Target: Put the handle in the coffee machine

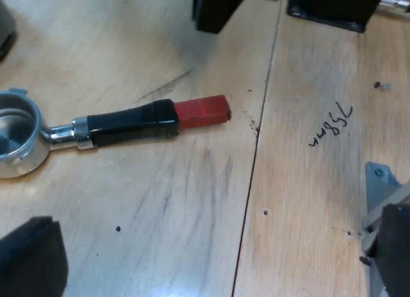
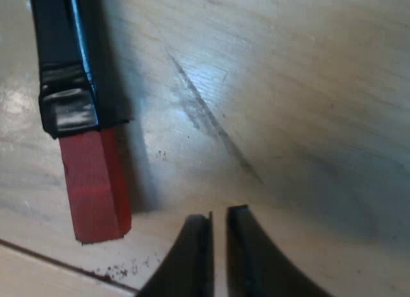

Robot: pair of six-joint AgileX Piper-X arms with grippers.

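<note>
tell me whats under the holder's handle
Only the wooden table: the holder lies on it, its dark handle and red end on bare wood. The wood directly beneath the handle is covered, so any marks or crumbs there cannot be seen.

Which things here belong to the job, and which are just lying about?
Job: metal holder, loose on the wooden table; its dark handle with the red end; right hand near that red end.
Lying about: handwritten marking on the table; dark specks by the seam.
</note>
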